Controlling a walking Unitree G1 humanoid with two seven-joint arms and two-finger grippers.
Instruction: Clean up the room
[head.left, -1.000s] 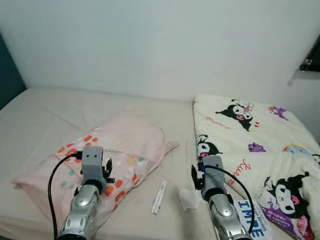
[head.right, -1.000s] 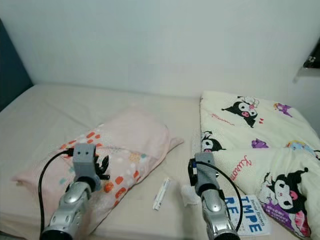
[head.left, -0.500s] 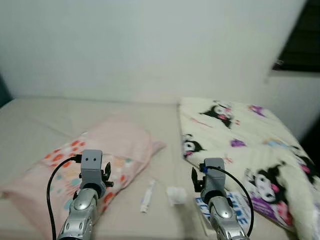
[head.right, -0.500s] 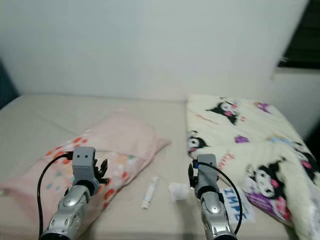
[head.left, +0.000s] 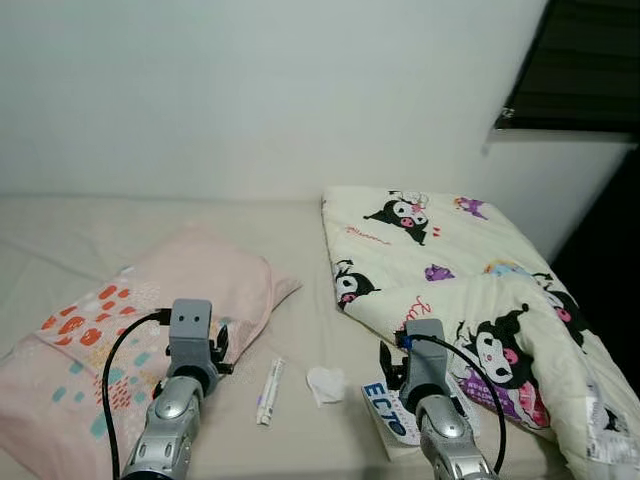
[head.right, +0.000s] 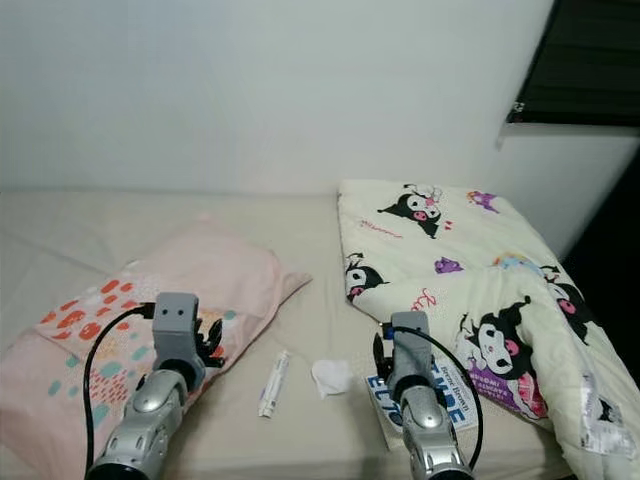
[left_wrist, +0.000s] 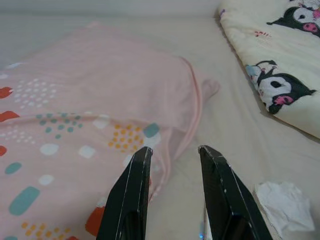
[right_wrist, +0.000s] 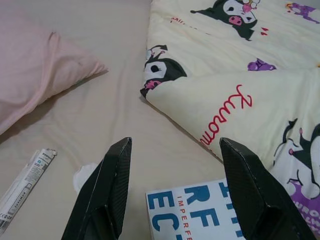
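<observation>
A white tube (head.left: 268, 390), a crumpled tissue (head.left: 325, 383) and a book with blue letters (head.left: 390, 420) lie on the beige bed sheet (head.left: 300, 250) between my arms. A pink patterned pillow (head.left: 150, 300) lies at the left. At the right is a cream cartoon blanket (head.left: 440, 270), beside the book. My left gripper (left_wrist: 175, 150) hovers open over the pillow's edge (left_wrist: 75, 100), holding nothing. My right gripper (right_wrist: 176, 145) is open above the sheet, with the tissue (right_wrist: 85, 175) and book (right_wrist: 200, 210) just below it.
A white wall (head.left: 250, 90) runs behind the bed. A dark window (head.left: 580, 70) sits at the upper right. Past the blanket's right edge is a dark gap (head.left: 610, 260). Bare sheet stretches between pillow and blanket.
The camera has turned to the right, so the bed slid left in view and the dark window came in. Both arms keep their pose and both grippers stay open.
</observation>
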